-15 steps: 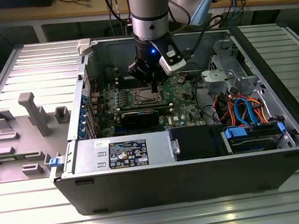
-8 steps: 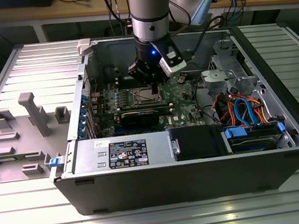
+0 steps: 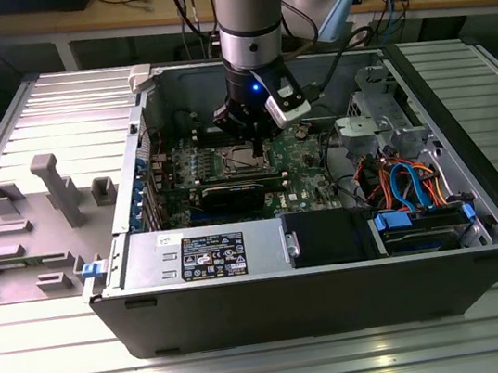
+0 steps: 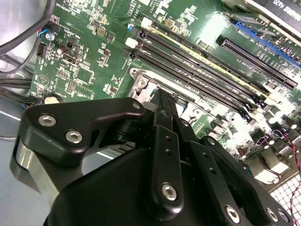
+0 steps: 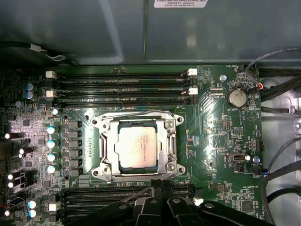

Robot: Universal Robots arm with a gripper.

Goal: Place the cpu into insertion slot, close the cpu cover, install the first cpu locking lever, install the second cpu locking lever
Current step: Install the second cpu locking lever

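Observation:
In the first wrist view the cpu (image 5: 136,149), a silver-grey square chip, lies flat in the insertion slot (image 5: 99,123) on the green motherboard. The cpu cover (image 5: 106,143), a shiny metal frame, lies down around it. My gripper (image 5: 157,184) is at the socket's edge next to the memory slots, its black fingers pressed together. A thin metal lever rod (image 5: 138,193) slants away from the fingertips there. In the second wrist view the gripper (image 4: 165,96) touches the slot's metal rim (image 4: 141,82). The exterior view has the gripper (image 3: 257,152) low inside the open computer case, over the socket (image 3: 237,158).
Long black memory slots (image 5: 122,87) run on both sides of the socket. Case walls (image 3: 133,166) surround the board. A black graphics card (image 3: 231,194), the power supply (image 3: 203,254) and blue cables (image 3: 408,181) lie towards the front. Grey fixtures (image 3: 57,187) stand outside at the exterior view's left.

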